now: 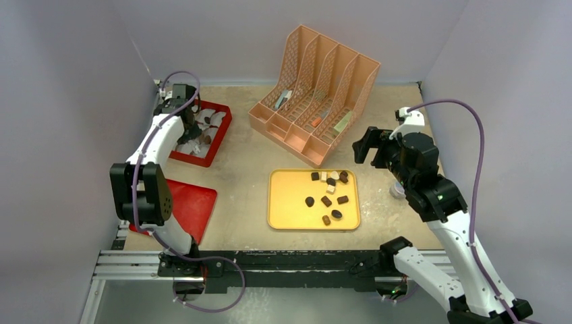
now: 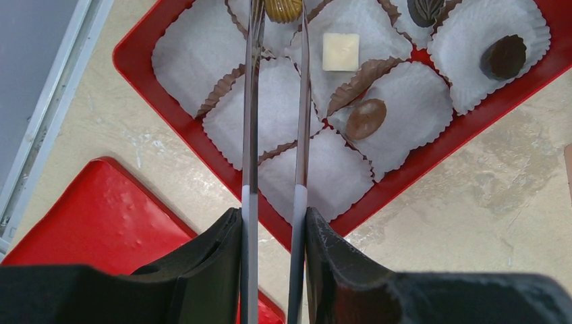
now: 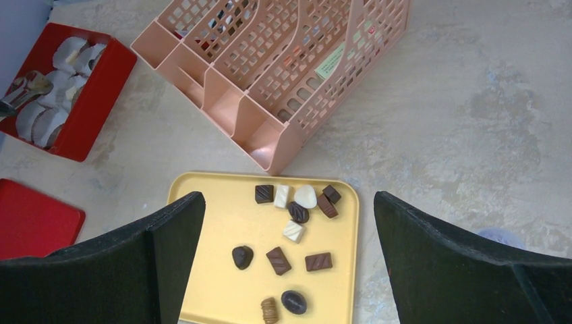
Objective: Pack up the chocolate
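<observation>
The right hand (image 3: 287, 199) hung wide open and empty off to the right of the yellow tray (image 1: 287, 216) at lower centre, where loose pieces of chocolate (image 1: 328, 196) lay. A red lid (image 1: 195, 202) lay at lower left. Beyond it the left hand (image 2: 273, 214) was clamped on tweezers (image 2: 251, 121) over the red box (image 2: 418, 162). A caramel piece (image 2: 283, 8) sat between their tips, and a few more pieces lay in the box's paper cups (image 2: 270, 115). A pink rack (image 1: 317, 101) stood at upper centre.

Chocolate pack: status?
Left gripper shut on tweezers, caramel piece at tips over red box. Right gripper open off to the right of yellow tray, loose chocolates on it. File rack off to the side.
</observation>
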Robot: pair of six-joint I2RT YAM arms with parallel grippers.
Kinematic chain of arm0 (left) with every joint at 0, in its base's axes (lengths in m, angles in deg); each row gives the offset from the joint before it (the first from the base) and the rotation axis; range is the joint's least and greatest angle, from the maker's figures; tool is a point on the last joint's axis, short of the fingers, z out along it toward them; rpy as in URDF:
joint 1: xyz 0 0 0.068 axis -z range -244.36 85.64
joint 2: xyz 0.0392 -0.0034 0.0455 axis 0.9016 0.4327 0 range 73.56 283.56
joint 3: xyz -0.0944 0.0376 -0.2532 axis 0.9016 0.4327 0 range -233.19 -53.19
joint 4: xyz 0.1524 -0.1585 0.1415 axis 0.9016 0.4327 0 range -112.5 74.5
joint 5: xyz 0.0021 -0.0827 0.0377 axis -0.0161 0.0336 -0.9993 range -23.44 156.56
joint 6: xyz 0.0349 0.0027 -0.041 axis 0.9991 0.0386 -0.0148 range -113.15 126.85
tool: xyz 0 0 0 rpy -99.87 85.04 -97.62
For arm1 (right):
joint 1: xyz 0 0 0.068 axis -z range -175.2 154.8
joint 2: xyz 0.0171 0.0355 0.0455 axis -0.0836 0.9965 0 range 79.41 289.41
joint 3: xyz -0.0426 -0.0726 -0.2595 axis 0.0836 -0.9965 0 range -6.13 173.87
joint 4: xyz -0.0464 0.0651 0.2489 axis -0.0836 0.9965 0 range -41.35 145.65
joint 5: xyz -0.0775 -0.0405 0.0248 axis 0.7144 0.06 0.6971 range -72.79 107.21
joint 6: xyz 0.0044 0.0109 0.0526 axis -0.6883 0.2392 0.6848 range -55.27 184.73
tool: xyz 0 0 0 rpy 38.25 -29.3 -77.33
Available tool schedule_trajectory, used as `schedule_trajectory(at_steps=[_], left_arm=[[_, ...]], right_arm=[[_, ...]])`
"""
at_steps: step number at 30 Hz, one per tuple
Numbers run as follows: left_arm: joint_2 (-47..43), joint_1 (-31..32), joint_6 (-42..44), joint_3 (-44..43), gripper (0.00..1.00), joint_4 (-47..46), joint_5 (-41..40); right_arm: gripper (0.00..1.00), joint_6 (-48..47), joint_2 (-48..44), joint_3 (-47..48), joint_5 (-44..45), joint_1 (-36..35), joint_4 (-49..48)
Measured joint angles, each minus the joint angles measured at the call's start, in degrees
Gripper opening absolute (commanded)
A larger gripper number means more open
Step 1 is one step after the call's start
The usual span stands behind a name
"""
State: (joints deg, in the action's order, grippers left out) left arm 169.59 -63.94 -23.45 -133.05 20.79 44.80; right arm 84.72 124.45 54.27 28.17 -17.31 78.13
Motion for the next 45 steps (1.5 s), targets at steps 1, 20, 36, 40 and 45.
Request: schedule_trajectory(at_steps=[1, 20, 36, 40, 45], left_arm=[[0.22, 0.00, 0.02, 0.00, 0.30, -0.09, 0.17], [2.51, -1.97, 0.96, 0.00, 0.36, -0.98, 1.55], [2.38, -1.97, 0.98, 0.00, 0.38, -2.05, 1.84], [0.72, -1.97, 0.94, 0.00, 0.38, -2.01, 1.90], [-3.15, -1.51, 0.90, 0.52, 0.38, -2.19, 1.97]], right_arm=[[0.97, 0.00, -0.07, 0.00, 0.00, 0.00, -0.02], [0.97, 0.00, -0.96, 0.00, 0.00, 0.00, 0.24], [0.97, 0.07, -0.81, 0.00, 0.00, 0.00, 0.24], [0.97, 0.07, -0.76, 0.00, 0.00, 0.00, 0.26], [0.97, 0.02, -0.28, 0.00, 0.04, 0.00, 0.57]])
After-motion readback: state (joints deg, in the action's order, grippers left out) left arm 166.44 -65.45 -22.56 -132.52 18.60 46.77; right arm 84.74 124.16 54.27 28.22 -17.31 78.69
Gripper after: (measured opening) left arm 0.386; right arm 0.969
